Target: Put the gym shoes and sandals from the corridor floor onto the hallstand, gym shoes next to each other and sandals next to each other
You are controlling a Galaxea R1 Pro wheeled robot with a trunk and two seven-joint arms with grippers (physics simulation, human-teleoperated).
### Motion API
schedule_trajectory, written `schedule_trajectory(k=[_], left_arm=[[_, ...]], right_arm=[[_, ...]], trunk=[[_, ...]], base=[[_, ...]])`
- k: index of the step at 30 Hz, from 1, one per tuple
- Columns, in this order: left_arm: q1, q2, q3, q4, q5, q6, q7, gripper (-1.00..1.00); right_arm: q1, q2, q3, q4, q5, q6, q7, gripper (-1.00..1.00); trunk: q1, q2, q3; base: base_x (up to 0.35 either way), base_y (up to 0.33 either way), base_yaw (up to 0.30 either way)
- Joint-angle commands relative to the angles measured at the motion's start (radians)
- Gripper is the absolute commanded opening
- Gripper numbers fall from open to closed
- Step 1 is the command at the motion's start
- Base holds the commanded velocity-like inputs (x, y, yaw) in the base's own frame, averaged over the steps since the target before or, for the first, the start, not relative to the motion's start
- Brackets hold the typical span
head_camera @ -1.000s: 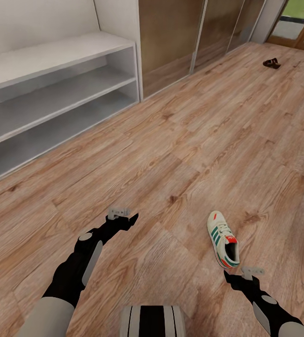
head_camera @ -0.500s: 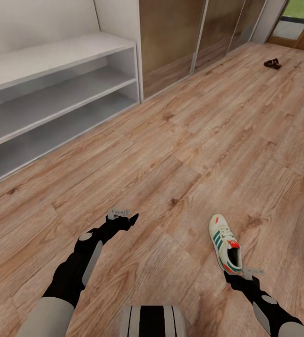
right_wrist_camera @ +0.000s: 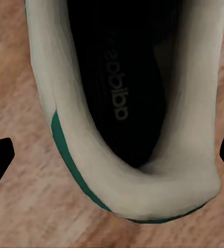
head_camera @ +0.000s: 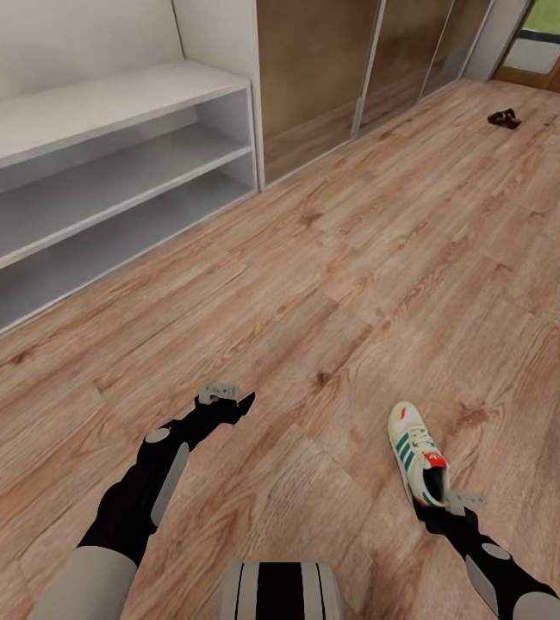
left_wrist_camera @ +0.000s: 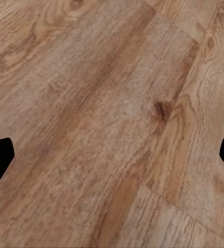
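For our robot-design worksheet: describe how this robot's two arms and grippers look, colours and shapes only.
Both arms have pale grey upper sleeves, black forearms with grey oval panels, and small light-grey blocks near the wrists. The left gripper and right gripper end in black pointed fingers. No cables show.

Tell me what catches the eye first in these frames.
A lone sneaker lies on the plank floor at lower right, its heel right at the right tool; that wrist camera looks straight into its dark opening. The grey-white rack stands bare at upper left, and a dark sandal lies far off near the doorway.
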Motion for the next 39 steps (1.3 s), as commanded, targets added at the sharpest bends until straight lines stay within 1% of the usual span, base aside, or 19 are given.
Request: schedule_trajectory(k=[1,15,16,39], left_arm=[[0.0,0.0,0.001,-0.001,0.01,0.009,-0.001,1.0],[0.0,0.0,0.001,-0.001,0.01,0.009,-0.001,1.0],[0.0,0.0,0.001,-0.001,0.01,0.009,-0.001,1.0],[0.0,0.0,0.001,-0.001,0.01,0.009,-0.001,1.0]], right_arm=[[0.0,0.0,-0.009,0.001,0.007,-0.003,0.006,1.0],[-0.001,0.0,-0.009,0.002,0.006,-0.003,0.006,1.0],[0.0,0.0,-0.009,0.002,0.006,-0.003,0.006,-1.0],[0.0,0.0,-0.009,0.001,0.005,-0.003,0.006,-1.0]], trunk=[[0.0,0.0,-0.001],[0.0,0.0,-0.001],[0.0,0.0,-0.001],[0.0,0.0,-0.001]], base=[[0.068,0.009,0.0],[0.015,0.002,0.0],[0.0,0.0,0.0],[0.0,0.0,0.0]])
